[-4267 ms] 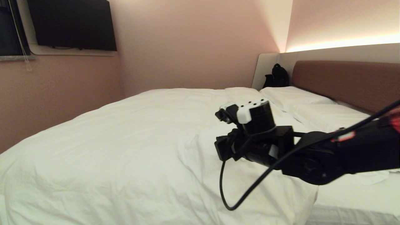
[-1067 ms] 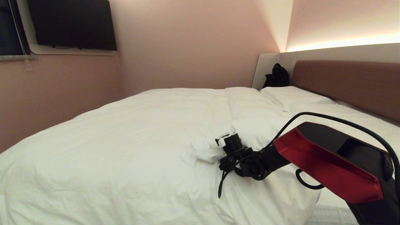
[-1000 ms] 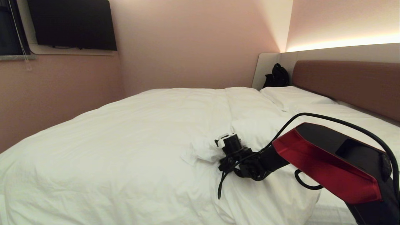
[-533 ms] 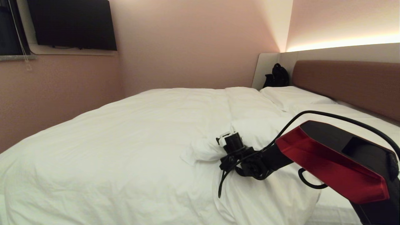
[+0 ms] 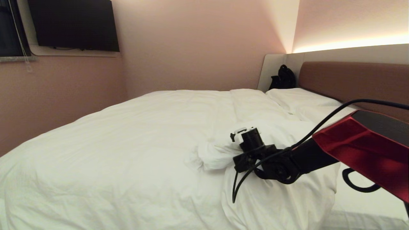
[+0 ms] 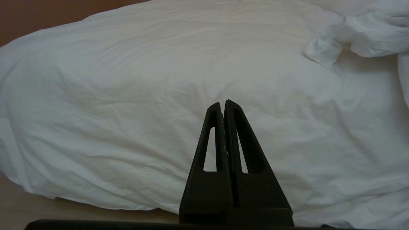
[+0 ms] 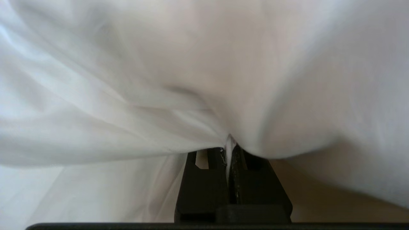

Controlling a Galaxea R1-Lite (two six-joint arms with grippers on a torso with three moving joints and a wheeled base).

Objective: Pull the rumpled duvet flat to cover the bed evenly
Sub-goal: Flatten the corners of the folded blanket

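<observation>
**Right gripper pinching the folded-back duvet corner**

The left gripper (image 6: 225,107) is hanging parked off the near left edge of the bed (image 5: 351,217), its fingers pressed together on nothing. The duvet (image 5: 127,153) is lying mostly smooth across the left and middle, but a bunched corner is sitting folded back right of centre. There the right gripper (image 7: 229,150) is clamping a thin fold of that cloth between its fingers, probably to draw it toward the uncovered near right part. Farther right, pillows (image 5: 297,97) are resting against the headboard (image 5: 345,76), a dark bag (image 5: 282,78) beside them; a trailing cable (image 5: 238,188) is drooping across the duvet and could snag.
</observation>
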